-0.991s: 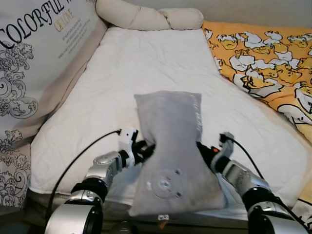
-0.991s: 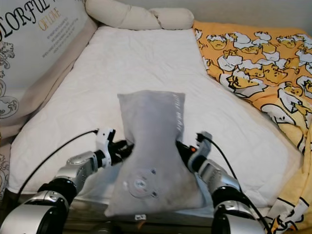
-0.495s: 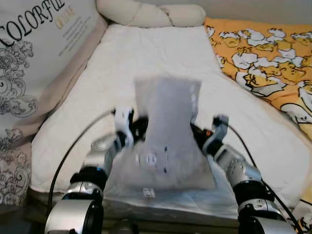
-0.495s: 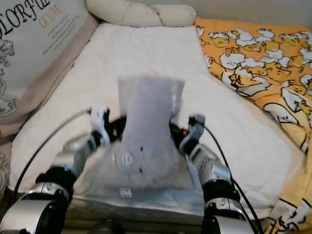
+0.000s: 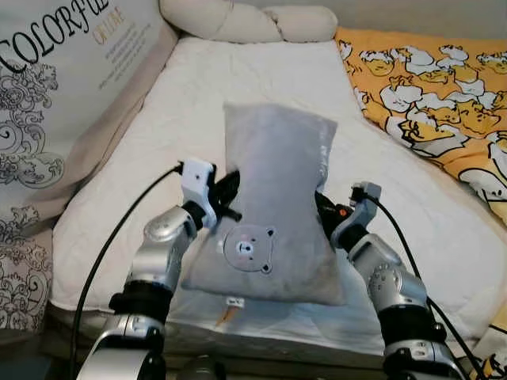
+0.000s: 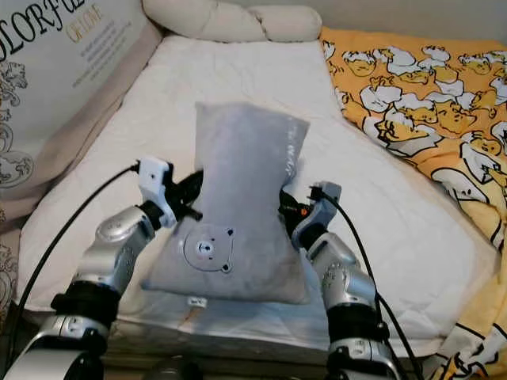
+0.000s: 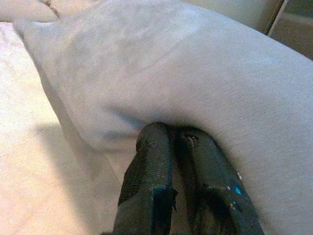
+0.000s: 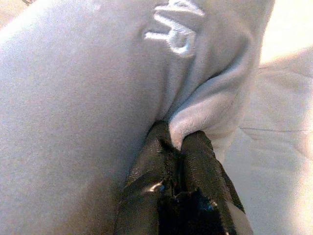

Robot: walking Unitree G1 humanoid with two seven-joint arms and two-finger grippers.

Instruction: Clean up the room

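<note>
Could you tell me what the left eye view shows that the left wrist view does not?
The left eye view takes in the white mattress, the orange duck-print blanket, the lettered cushion, the right gripper, and the bear patch on the grey pillow. The left wrist view shows, close up, the left gripper fingers pinching the fabric. Both show the pillow and left gripper.

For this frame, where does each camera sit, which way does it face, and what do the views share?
Left eye view: head camera, looking forward and down at the white mattress; both silver arms, left gripper and right gripper clamp the grey pillow.
Right eye view: same stereo head camera, same scene.
Left wrist view: along the left fingers, shut on pillow fabric.
Right wrist view: along the right fingers, pinching a pillow fold.
Shared: the pillow.
</note>
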